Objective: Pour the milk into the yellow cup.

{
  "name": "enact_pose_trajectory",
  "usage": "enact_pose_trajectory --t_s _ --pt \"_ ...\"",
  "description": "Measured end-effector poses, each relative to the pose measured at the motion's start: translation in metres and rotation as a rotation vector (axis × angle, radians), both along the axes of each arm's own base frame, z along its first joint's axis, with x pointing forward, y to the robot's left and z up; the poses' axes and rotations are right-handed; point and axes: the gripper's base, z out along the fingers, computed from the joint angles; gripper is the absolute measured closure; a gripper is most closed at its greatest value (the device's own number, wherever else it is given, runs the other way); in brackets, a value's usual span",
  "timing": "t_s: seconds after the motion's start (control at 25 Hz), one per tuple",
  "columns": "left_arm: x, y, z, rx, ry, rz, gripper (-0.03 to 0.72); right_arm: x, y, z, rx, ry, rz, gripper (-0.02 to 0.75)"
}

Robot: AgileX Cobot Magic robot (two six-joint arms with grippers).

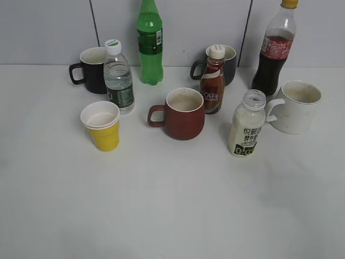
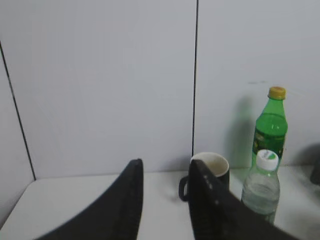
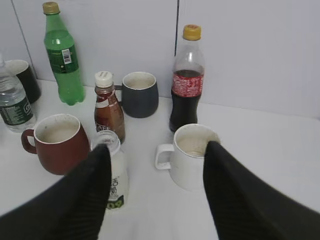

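Milk [image 1: 247,127] uncapped, upright, well apart from yellow cup [image 1: 102,125]; both jaws spread, empty.

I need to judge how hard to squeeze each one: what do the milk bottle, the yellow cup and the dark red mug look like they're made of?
Milk bottle: seemingly clear thin plastic, since the creamy liquid shows through its wall; printed label, open threaded neck.
Yellow cup: probably paper, matte yellow outside, white inside, with a rolled rim.
Dark red mug: likely glazed ceramic, with thick walls and a faint sheen.

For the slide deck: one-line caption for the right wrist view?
Open right hand facing the uncapped milk bottle and white mug.
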Motion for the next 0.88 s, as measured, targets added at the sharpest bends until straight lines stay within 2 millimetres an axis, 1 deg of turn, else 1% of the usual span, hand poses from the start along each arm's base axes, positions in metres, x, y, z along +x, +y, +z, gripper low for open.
enact_pose_trajectory --t_s 0.12,0.16,0.2,0.28,0.36,0.44,0.56,0.64,0.68,0.72,0.8,0.84,0.88 --pt "0.040 -0.004 -0.009 -0.004 -0.031 -0.007 0.447 0.027 0.009 -0.006 -0.004 0.015 0.022 0.298" --pt "0.060 -0.006 -0.022 -0.002 0.010 -0.009 0.447 0.037 0.012 -0.010 -0.006 0.022 0.026 0.298" --pt "0.062 -0.006 -0.023 -0.002 0.006 -0.011 0.447 0.046 0.015 -0.014 -0.007 0.035 0.030 0.298" --pt "0.088 -0.009 -0.047 0.000 0.059 -0.015 0.447 0.064 0.021 -0.021 0.005 0.033 0.028 0.298" --pt "0.102 -0.011 -0.064 0.003 0.107 -0.020 0.447 0.079 0.027 -0.029 0.016 0.031 0.030 0.297" --pt "0.118 -0.016 -0.090 0.009 0.191 -0.035 0.447 0.092 0.036 -0.034 0.034 -0.004 0.043 0.297" --pt "0.127 -0.026 -0.111 0.017 0.245 -0.069 0.447 0.110 0.053 -0.053 0.028 0.004 0.081 0.297" --pt "0.133 -0.037 -0.132 0.028 0.295 -0.109 0.447 0.119 0.064 -0.068 0.016 0.031 0.105 0.297" --pt "0.133 -0.037 -0.132 0.028 0.295 -0.109 0.447 0.122 0.068 -0.076 0.008 0.045 0.115 0.297" --pt "0.131 -0.046 -0.147 0.032 0.289 -0.146 0.447 0.124 0.071 -0.085 0.000 0.055 0.121 0.297" --pt "0.131 -0.046 -0.147 0.032 0.289 -0.146 0.447 0.124 0.074 -0.100 -0.009 0.054 0.127 0.297" --pt "0.114 -0.052 -0.172 0.034 0.240 -0.200 0.447 0.122 0.074 -0.108 -0.014 0.042 0.126 0.297" --pt "0.114 -0.052 -0.172 0.034 0.240 -0.200 0.447 0.121 0.073 -0.115 -0.018 0.032 0.126 0.297"
